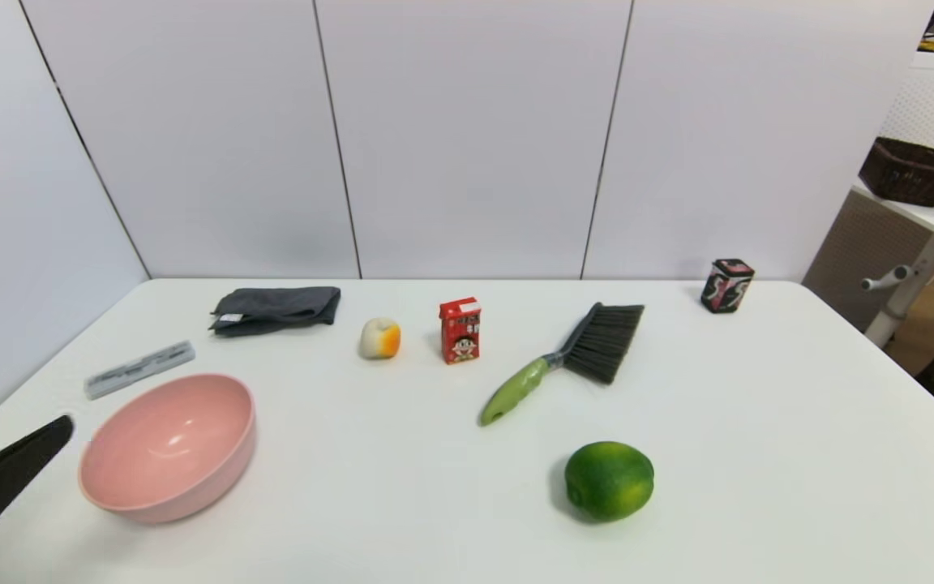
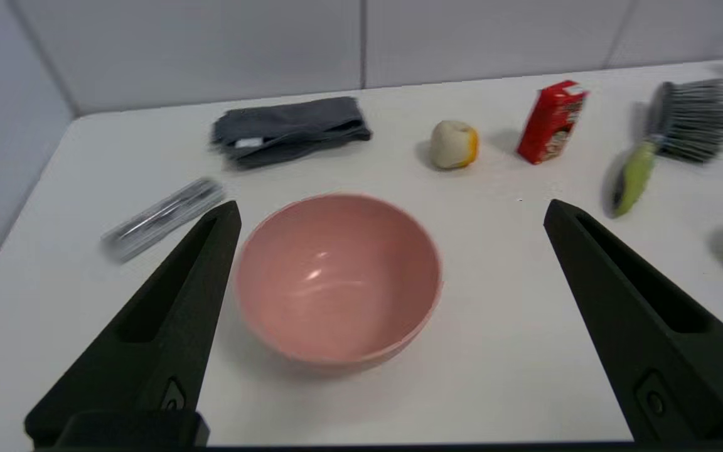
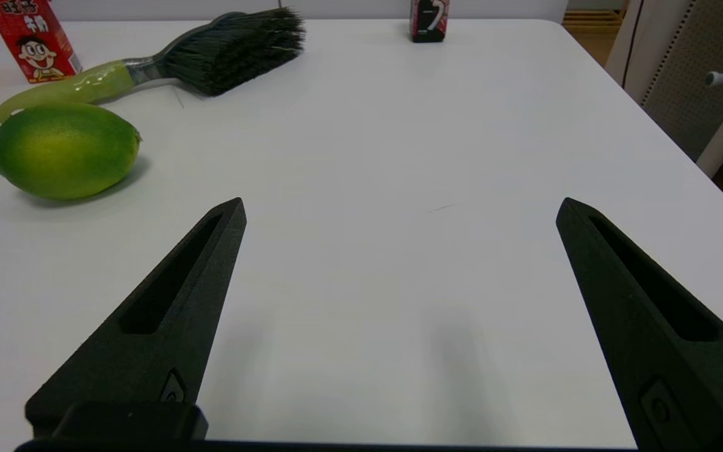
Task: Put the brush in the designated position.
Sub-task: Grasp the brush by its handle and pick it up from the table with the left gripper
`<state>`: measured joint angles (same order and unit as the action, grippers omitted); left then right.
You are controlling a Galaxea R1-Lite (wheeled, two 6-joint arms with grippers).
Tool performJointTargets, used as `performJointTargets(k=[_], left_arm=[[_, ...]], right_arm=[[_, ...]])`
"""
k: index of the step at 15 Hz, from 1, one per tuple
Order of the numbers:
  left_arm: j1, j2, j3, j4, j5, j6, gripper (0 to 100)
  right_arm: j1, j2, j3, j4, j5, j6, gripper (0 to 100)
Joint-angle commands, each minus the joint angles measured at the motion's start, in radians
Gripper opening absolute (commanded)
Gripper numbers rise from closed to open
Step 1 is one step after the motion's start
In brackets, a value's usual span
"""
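Head view: white surface; pink bowl beside left end effector, fingers wide apart, empty. Right end effector wide open, empty, well apart from brush. Brush lies mid-surface, diagonal, bristles far-right, handle near-left, behind lime.

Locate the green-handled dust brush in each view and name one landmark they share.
Head view: the lime-green-handled brush with dark bristles lies right of centre.
Left wrist view: brush at the far right edge.
Right wrist view: brush at upper left.
Shared landmark: the red drink carton beside it.
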<state>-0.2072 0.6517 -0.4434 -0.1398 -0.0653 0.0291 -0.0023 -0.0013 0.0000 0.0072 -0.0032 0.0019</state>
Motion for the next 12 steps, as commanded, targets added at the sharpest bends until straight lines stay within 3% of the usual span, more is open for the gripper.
performJointTargets(k=[1,4,12], left_arm=[[-0.489,0.467,-0.147,-0.136,-0.048,0.034,100],[-0.595,0.680,-0.261,-0.150,-0.048,0.071,100],[-0.627,1.300,-0.821,-0.146,-0.050,0.071,100]], right_arm=[[-0.001,0.001,0.002,0.000,0.000,0.000,100],[-0.001,0.001,0.002,0.000,0.000,0.000,100],[-0.001,0.001,0.002,0.000,0.000,0.000,100]])
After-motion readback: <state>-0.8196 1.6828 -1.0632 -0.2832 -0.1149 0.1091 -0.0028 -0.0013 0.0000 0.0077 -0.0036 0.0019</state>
